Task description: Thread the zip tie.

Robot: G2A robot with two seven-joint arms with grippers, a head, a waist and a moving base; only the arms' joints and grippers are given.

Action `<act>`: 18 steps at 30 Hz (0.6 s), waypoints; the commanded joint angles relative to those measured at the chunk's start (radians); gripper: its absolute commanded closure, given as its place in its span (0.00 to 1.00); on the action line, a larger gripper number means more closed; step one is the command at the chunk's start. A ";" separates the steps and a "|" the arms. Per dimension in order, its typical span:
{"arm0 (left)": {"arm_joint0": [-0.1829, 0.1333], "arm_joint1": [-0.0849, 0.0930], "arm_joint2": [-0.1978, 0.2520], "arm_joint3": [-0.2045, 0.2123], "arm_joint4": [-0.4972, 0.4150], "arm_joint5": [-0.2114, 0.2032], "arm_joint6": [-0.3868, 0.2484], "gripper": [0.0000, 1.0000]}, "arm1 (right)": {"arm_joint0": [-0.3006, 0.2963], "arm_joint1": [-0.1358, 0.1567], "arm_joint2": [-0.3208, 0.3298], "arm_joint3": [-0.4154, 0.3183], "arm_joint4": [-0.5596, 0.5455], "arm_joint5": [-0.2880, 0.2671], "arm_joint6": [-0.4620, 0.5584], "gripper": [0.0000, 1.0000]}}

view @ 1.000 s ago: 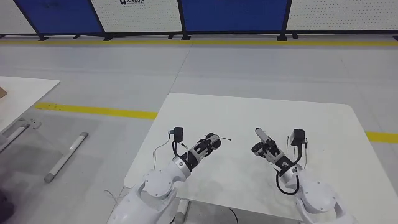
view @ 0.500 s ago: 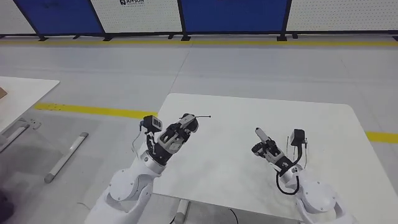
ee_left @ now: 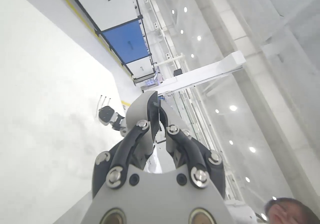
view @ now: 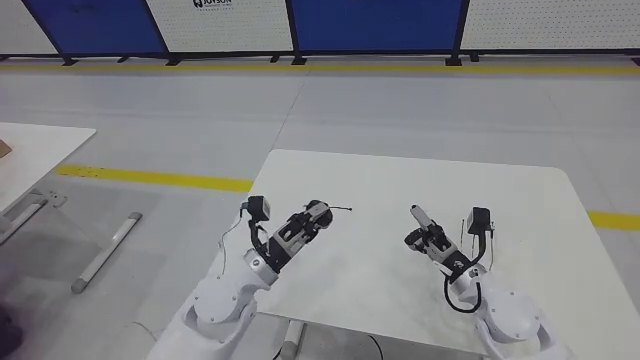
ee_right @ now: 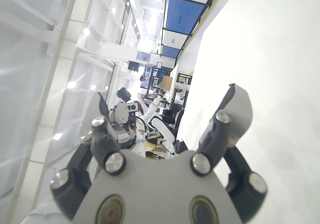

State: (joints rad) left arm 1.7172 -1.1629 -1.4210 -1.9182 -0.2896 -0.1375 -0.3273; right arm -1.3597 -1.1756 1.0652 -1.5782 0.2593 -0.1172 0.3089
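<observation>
A thin black zip tie (view: 340, 208) sticks out from my left gripper (view: 320, 211), which hovers over the left part of the white table (view: 500, 195), pointing toward the middle. In the left wrist view the left gripper (ee_left: 156, 97) is shut with the zip tie (ee_left: 158, 113) showing as a narrow black strip between its pads. My right gripper (view: 418, 218) hangs over the table's right-centre, a good way from the left one. In its own view the right gripper (ee_right: 167, 101) stands open with nothing between the fingers. The left arm (ee_right: 125, 115) shows beyond it.
The table's near and left edges lie close under both arms. A second white table (view: 30, 150) stands at the far left, and a grey pole (view: 105, 252) lies on the floor between. Blue and white partitions (view: 375, 5) line the back.
My left arm swung left and away with the zip tie, then came partway back toward the table's middle. The right arm has stayed still.
</observation>
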 commanded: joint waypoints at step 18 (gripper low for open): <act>-0.097 0.003 0.065 0.168 0.096 0.034 -0.092 1.00 | 0.000 0.000 0.000 0.000 0.000 0.000 0.000 0.00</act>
State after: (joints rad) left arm 1.6203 -1.1601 -1.3562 -1.7506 -0.1929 -0.1037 -0.4188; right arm -1.3597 -1.1756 1.0652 -1.5782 0.2593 -0.1173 0.3089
